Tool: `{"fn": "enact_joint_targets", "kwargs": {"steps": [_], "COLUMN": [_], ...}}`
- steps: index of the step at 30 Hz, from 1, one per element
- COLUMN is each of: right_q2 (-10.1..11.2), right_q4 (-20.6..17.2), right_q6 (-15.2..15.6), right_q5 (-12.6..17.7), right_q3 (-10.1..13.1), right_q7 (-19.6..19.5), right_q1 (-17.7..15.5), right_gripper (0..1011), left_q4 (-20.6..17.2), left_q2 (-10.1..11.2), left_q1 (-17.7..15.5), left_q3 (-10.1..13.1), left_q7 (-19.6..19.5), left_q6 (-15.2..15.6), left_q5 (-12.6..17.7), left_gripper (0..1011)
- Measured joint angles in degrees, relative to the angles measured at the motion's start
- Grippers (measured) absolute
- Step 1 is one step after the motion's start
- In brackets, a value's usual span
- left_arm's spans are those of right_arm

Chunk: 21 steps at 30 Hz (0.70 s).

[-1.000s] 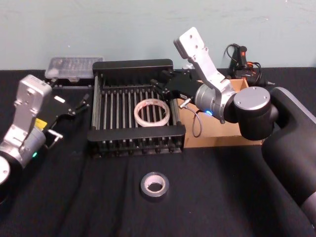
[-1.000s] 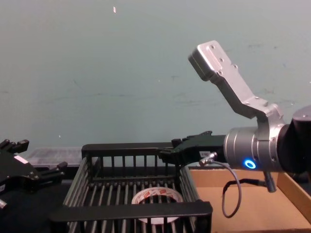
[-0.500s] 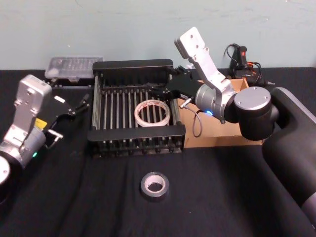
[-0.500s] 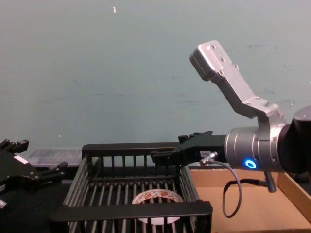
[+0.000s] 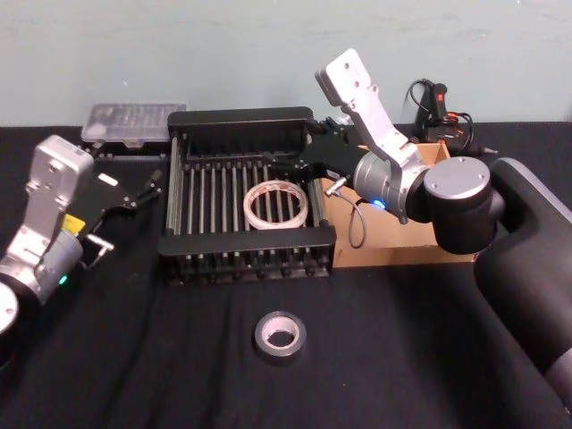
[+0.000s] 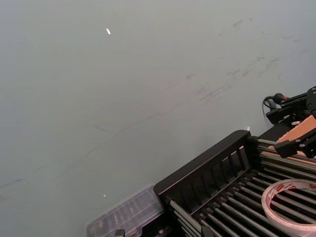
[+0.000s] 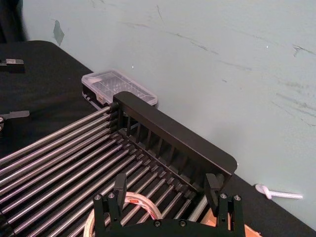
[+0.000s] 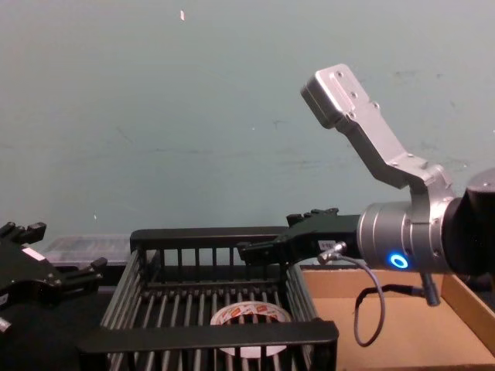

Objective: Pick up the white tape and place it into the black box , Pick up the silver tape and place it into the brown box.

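The white tape [image 5: 275,204] [image 8: 251,313] [image 7: 142,199] [image 6: 291,196], with red marks on its ring, lies flat on the bars inside the black box [image 5: 241,117] [image 8: 209,334] [image 7: 173,138] [image 6: 207,168]. My right gripper [image 5: 288,163] [image 8: 244,250] [image 7: 167,190] hovers open above the box's back right part, clear of the roll. The silver tape [image 5: 279,334] lies on the black cloth in front of the box. The brown box [image 5: 393,243] [image 8: 387,325] sits right of the black box, under my right arm. My left gripper [image 5: 146,188] [image 8: 62,255] rests open left of the black box.
A clear plastic case [image 5: 134,121] [image 7: 118,84] [image 6: 128,215] stands behind the black box at the left. A black device with cables [image 5: 438,107] sits at the back right. A white cord [image 7: 279,194] lies by the wall.
The right gripper's fingers have spread from partly open to wide open above the black box. The white tape stays flat on the box's bars. The left arm has not moved.
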Motion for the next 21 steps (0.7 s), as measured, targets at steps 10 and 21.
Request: {"fn": "enact_joint_targets", "kwargs": {"steps": [10,21], "right_q2": [1.5,6.9], "right_q4": [-3.6,-14.4], "right_q6": [0.6,3.4], "right_q5": [0.5,1.5], "right_q3": [1.3,3.8], "right_q7": [0.5,0.6], "right_q1": [-1.7,-7.9], "right_gripper": [1002,1002], "left_q4": [0.0,0.0], "left_q2": [0.0,0.0], "left_q1": [0.0,0.0], "left_q3": [0.0,0.0], "left_q7": [0.0,0.0], "left_q6": [0.0,0.0], "left_q5": [0.0,0.0], "left_gripper": [1001,1001]}}
